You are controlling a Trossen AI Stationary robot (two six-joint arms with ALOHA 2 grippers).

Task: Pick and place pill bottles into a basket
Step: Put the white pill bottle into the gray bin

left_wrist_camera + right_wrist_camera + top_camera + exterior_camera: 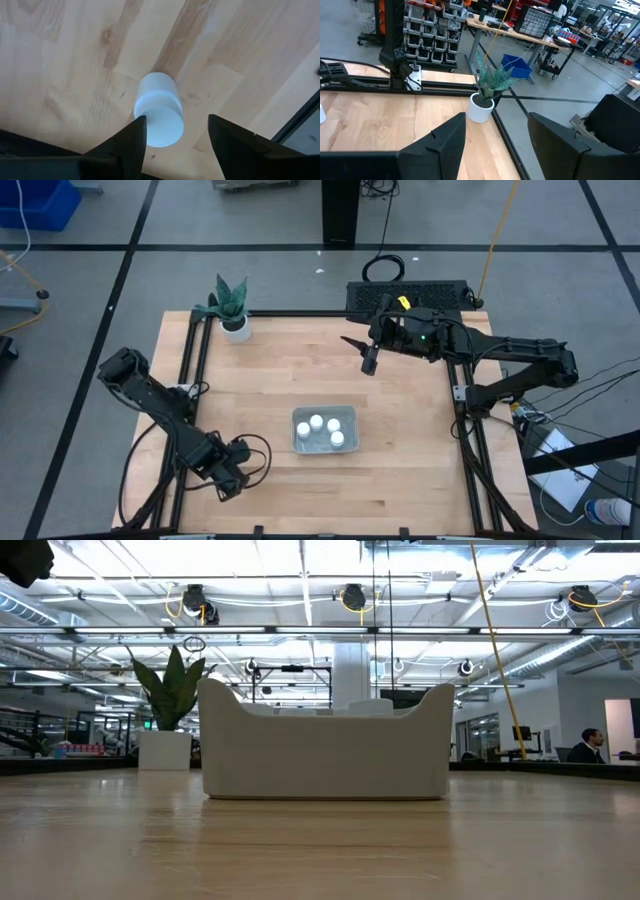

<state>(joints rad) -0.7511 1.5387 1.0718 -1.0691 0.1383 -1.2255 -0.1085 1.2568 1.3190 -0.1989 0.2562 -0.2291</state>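
Observation:
One white pill bottle (157, 107) stands upright on the wooden table near its front left corner. My left gripper (176, 125) points down over it, open, with one finger on each side of the cap. In the high view this gripper (236, 470) hides the bottle. The pale basket (325, 430) sits at the table's middle and several white pill bottles (318, 422) stand in it. My right gripper (367, 360) hangs open, high above the far right part of the table, with nothing between its fingers (445, 145). My left gripper comes at the bottle from above, pointing down. One fingertip (139, 131) stands right at the side of the bottle's cap (160, 131); I cannot tell whether it touches. The other fingertip (220, 131) is clearly apart from the cap. The bottle stands on the table.
A white pot with a green plant (233, 315) stands at the far left corner. Black rails (195, 370) run along the table's left and right sides. Bare wood lies between the left gripper and the basket (325, 745).

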